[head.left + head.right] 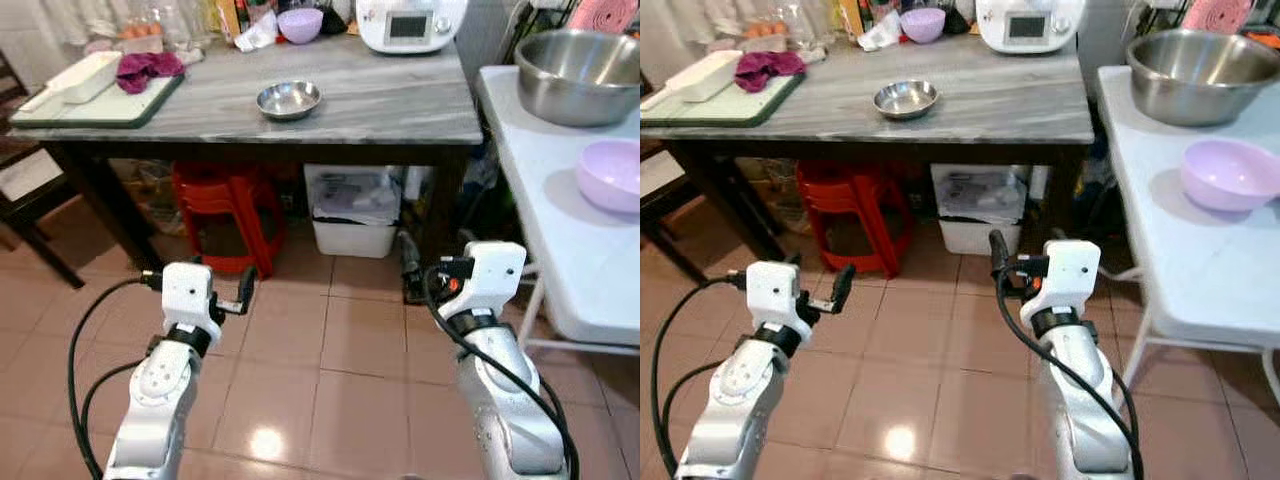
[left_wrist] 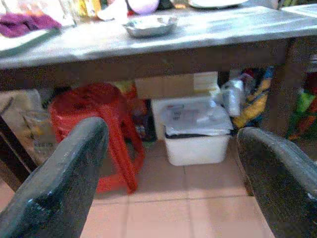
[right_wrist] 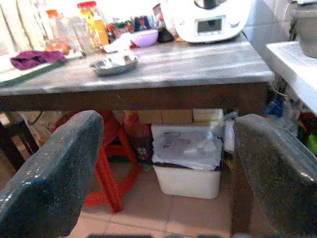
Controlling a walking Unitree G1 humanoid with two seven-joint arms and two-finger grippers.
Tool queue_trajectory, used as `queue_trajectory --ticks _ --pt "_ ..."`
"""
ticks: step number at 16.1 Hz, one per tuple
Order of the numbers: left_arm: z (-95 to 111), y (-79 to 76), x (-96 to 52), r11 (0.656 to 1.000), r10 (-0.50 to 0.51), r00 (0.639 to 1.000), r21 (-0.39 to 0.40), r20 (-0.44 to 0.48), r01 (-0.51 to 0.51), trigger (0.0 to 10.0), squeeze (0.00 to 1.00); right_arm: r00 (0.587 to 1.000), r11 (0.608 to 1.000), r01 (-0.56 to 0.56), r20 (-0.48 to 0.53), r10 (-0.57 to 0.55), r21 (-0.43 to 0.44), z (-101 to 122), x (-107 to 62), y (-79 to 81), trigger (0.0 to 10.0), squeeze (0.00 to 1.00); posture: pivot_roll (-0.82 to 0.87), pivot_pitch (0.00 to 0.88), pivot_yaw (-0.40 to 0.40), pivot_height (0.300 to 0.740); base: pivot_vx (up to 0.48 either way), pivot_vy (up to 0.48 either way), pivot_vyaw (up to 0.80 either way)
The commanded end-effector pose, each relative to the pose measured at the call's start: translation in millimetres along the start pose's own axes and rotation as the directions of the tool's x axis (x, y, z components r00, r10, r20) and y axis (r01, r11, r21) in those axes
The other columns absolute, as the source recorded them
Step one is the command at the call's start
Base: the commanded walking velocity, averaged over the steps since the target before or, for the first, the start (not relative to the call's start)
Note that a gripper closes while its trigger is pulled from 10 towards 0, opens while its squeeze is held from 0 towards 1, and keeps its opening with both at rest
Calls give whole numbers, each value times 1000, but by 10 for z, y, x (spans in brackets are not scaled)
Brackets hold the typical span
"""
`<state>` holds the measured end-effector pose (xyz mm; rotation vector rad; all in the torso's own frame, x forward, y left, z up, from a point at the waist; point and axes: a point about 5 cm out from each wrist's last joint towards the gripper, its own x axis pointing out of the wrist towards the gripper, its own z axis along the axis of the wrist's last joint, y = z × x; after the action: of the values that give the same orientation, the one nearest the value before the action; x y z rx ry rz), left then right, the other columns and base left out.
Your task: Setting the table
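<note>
A small steel bowl (image 1: 288, 99) sits near the middle of the grey marble table (image 1: 400, 105) ahead of me. At the table's back edge stands a purple bowl (image 1: 300, 24). Another purple bowl (image 1: 612, 175) and a large steel bowl (image 1: 580, 75) rest on the white table (image 1: 560, 250) to my right. My left gripper (image 1: 238, 293) and right gripper (image 1: 998, 258) hover a little above table height, short of the marble table. Both are open, with nothing between the fingers (image 2: 59, 188) (image 3: 54, 178).
On the marble table are a white appliance (image 1: 410, 22), jars, and a tray (image 1: 95, 105) holding a white container and a magenta cloth (image 1: 148, 68). Beneath it stand a red stool (image 1: 228, 215) and a white bin (image 1: 352, 210). A dark chair (image 1: 25, 215) is at the left.
</note>
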<state>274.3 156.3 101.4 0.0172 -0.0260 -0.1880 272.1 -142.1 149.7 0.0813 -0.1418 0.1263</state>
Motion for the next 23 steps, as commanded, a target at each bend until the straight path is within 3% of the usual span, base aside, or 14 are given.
queue_trajectory --ticks 1,20,23 --pt "13 4 -1 1000 -13 1000 7 3 13 10000 0 1000 1000 13 14 -13 0 31 6 -27 10000 0 -147 98 88 740 0 -398 0" --pt "6 -47 20 999 -33 999 9 7 33 10000 0 1000 1000 8 15 -8 1 31 34 -20 10000 0 -147 92 87 740 0 -480 -84" --pt "12 -49 17 999 -31 999 -9 13 31 10000 0 1000 1000 1 17 -1 -2 41 51 -15 10000 0 -147 91 86 740 0 0 0"
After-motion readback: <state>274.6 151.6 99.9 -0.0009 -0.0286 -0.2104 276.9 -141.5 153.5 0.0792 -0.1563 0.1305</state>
